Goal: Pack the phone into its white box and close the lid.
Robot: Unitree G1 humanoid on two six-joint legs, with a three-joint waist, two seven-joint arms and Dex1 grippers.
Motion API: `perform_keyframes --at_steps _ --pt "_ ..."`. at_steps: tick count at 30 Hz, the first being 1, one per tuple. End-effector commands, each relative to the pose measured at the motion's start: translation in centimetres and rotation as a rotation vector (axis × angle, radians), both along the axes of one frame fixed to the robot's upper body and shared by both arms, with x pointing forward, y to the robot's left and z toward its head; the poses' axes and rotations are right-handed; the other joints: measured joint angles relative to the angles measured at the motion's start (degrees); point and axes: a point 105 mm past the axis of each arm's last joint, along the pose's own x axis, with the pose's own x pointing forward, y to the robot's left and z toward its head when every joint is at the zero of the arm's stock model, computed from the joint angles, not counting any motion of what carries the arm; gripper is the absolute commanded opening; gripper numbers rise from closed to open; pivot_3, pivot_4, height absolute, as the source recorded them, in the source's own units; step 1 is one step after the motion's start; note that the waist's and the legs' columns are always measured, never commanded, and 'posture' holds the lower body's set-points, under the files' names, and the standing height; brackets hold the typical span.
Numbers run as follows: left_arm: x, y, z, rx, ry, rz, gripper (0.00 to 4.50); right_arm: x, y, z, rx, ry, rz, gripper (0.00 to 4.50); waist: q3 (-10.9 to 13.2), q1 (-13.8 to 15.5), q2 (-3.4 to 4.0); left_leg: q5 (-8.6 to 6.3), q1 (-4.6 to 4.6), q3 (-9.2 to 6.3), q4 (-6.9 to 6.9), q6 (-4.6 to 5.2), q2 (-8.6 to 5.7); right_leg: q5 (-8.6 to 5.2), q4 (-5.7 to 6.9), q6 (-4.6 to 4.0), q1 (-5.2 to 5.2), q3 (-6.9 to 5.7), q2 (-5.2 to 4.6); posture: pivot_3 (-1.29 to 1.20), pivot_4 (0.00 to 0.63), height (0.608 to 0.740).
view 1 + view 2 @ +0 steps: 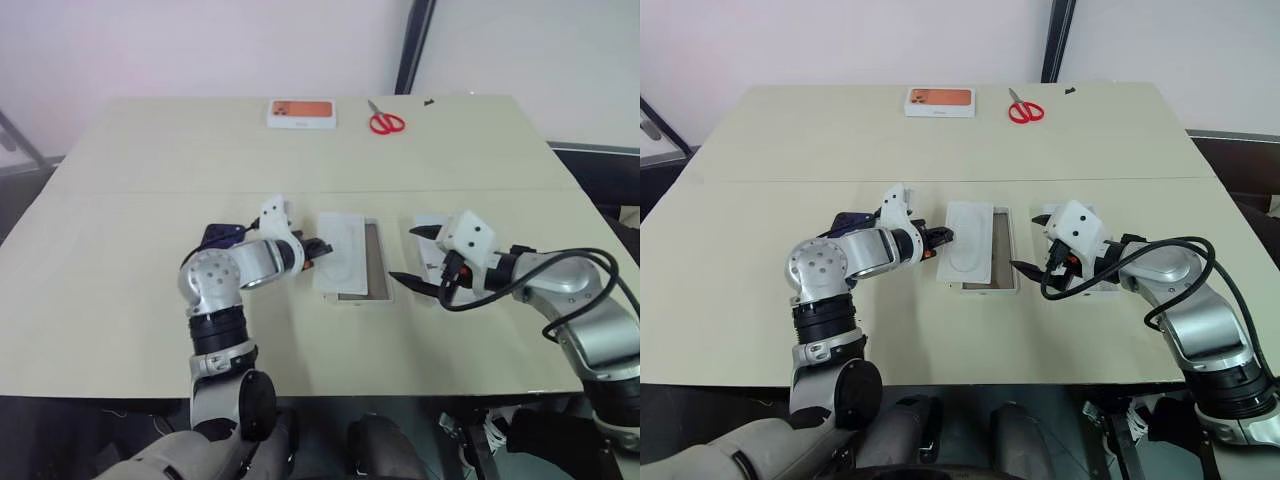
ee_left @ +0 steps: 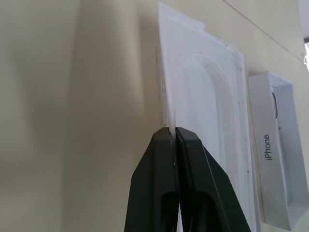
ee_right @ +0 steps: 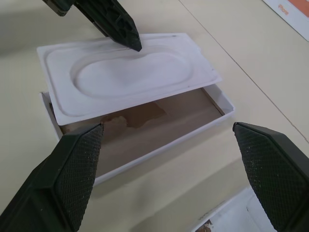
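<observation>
From the head views the left end effector (image 1: 940, 240) pinches the flat white insert (image 1: 969, 254) lying askew over the white box (image 1: 1004, 262) mid-bench (image 1: 760, 180), its wrist view showing fingers (image 2: 169, 159) clenched on the insert's edge, while the right wrist view shows the right end effector (image 3: 169, 159) spread wide before the box's tan floor.

My two head views look forward and down over the whole worktop (image 1: 120, 300), nearly identical. My left wrist view sits low and close along the white insert (image 2: 207, 111). My right wrist view faces the white box (image 3: 159, 130) closely; both share the insert.
</observation>
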Motion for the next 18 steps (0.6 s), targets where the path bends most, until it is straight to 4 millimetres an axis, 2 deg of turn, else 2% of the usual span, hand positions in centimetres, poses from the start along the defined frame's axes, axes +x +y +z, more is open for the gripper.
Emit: perform_keyframes --at_steps 1,2,5,10,13,16,18 --pt "-0.8 -3.9 2.1 -0.068 -0.049 -0.118 0.03 0.1 -0.2 1.0 0.009 -0.051 -0.007 4.50 0.0 -0.1 0.00 0.00 0.00 0.00 0.00 0.00 0.00 0.00 -0.01 0.00 0.01 0.00 0.00 0.00 0.150 0.740" --pt "-1.0 -4.1 2.0 -0.069 -0.046 -0.136 0.03 0.1 -0.2 1.0 0.011 -0.051 -0.007 4.50 0.0 -0.1 0.00 0.00 0.00 0.00 0.00 0.00 0.00 0.00 -0.02 0.00 0.01 0.00 0.00 0.00 0.150 0.740" --pt "-1.4 -4.4 1.8 -0.054 -0.046 -0.170 0.91 0.2 -0.1 1.0 0.015 -0.053 -0.005 4.50 0.0 -0.1 0.00 0.00 0.00 0.00 -0.01 0.00 0.00 0.00 -0.01 0.00 0.00 0.00 0.00 0.00 0.150 0.740" --pt "-1.3 -3.0 2.0 -0.069 -0.065 -0.156 3.36 0.3 0.4 1.2 0.025 -0.065 0.004 4.50 0.0 -0.1 0.00 0.00 0.00 0.00 -0.01 0.00 0.00 0.00 -0.02 0.00 0.00 0.00 0.00 0.00 0.150 0.740" --pt "-1.1 -0.7 3.4 -0.102 -0.149 -0.130 3.36 0.4 1.2 1.6 0.066 -0.060 0.015 4.50 0.0 -0.2 0.00 0.00 0.00 0.00 -0.01 -0.01 0.00 0.00 -0.02 0.00 0.00 0.00 0.00 0.00 0.150 0.740" --pt "-1.5 2.4 4.5 -0.045 -0.287 -0.127 3.44 0.7 2.3 1.5 0.058 -0.038 0.028 3.66 0.0 -0.8 0.04 0.02 0.02 -0.01 -0.08 -0.04 0.01 0.00 0.01 0.00 -0.06 0.02 0.02 0.00 0.150 0.740" --pt "-1.6 4.8 4.2 0.038 -0.346 -0.108 3.44 1.0 3.1 1.4 0.053 -0.023 0.032 2.64 0.0 -1.5 0.07 0.05 0.03 0.00 -0.18 -0.09 0.02 0.00 0.04 -0.01 -0.13 0.04 0.04 0.00 0.150 0.740"
